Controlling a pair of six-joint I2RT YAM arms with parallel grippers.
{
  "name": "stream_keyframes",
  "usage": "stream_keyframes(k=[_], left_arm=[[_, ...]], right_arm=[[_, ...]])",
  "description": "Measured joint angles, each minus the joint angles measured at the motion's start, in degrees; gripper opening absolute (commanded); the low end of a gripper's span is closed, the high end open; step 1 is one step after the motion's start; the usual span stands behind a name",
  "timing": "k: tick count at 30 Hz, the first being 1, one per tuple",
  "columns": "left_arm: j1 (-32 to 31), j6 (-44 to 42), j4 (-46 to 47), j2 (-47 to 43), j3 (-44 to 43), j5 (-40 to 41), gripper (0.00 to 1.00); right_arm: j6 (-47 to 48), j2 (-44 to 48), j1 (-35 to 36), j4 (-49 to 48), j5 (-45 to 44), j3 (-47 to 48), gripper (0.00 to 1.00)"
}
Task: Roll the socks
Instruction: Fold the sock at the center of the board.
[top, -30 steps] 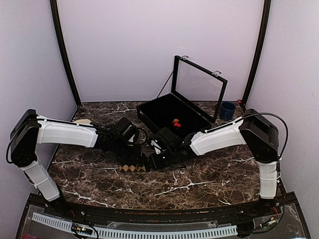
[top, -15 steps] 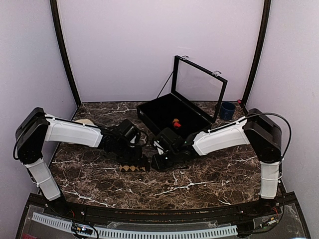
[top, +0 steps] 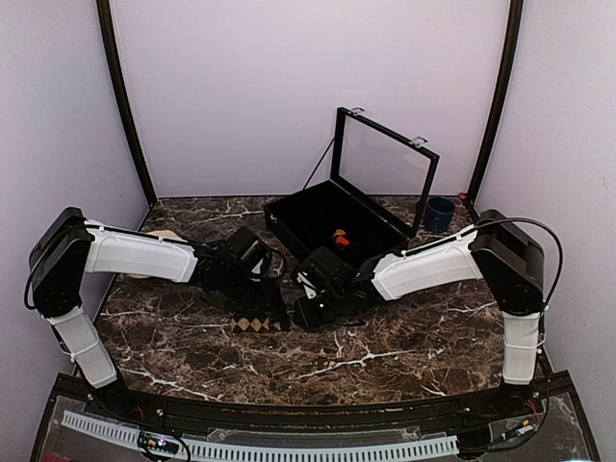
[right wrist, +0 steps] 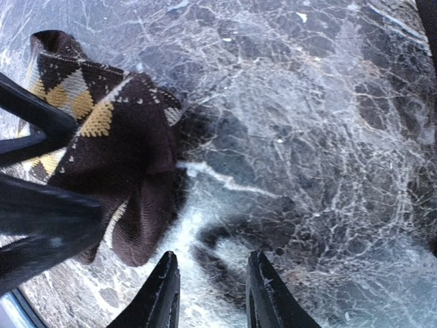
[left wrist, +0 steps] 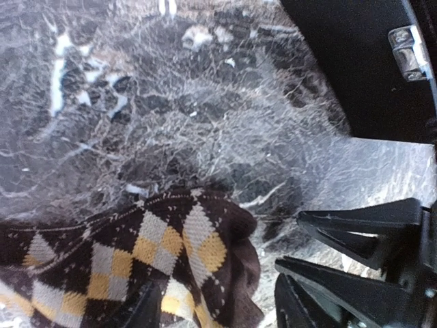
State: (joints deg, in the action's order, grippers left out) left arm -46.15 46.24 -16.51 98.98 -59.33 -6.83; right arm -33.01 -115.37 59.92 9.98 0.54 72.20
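- On the marble table, just left of centre and toward the near side, lies the tan sock. It is a strip running left to right, and its dark right end is bunched into a fold.
- That bunched end sits in the gap of the left gripper, whose jaws stand wide apart. One finger rests over the argyle cloth and the other stands just past the fold, so the cloth fills only part of the gap.
- The patterned stretch of the sock trails off to the left of those jaws, flat on the table.
- Just right of the fold, the right gripper points down at the table. Its jaws are a narrow gap apart with only bare marble between them, and the sock lies beside them to the left, not between them.
- The two grippers are close together, their tips near each other over the sock's right end.
- Farther back, right of centre, the red sock lies as a small bundle on the floor of an open black box.
- The box's lid stands upright along its far side.
- A blue cup stands at the far right, just beside the box.
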Motion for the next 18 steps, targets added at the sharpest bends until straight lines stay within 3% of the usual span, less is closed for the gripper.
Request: stream_keyframes(k=[7,12,18], left_arm=[[1.1,0.5,-1.3,-6.2,0.8,2.2,0.62],[3.0,1.5,-0.5,-14.8,6.7,4.1,0.52],[3.7,2.1,1.1,-15.5,12.3,3.9,0.49]], right_arm=[[1.4,1.4,0.2,1.3,-1.7,0.0,0.32],[2.4,2.6,0.7,2.0,-2.3,0.8,0.32],[3.4,2.6,1.0,2.7,-2.7,4.6,0.32]])
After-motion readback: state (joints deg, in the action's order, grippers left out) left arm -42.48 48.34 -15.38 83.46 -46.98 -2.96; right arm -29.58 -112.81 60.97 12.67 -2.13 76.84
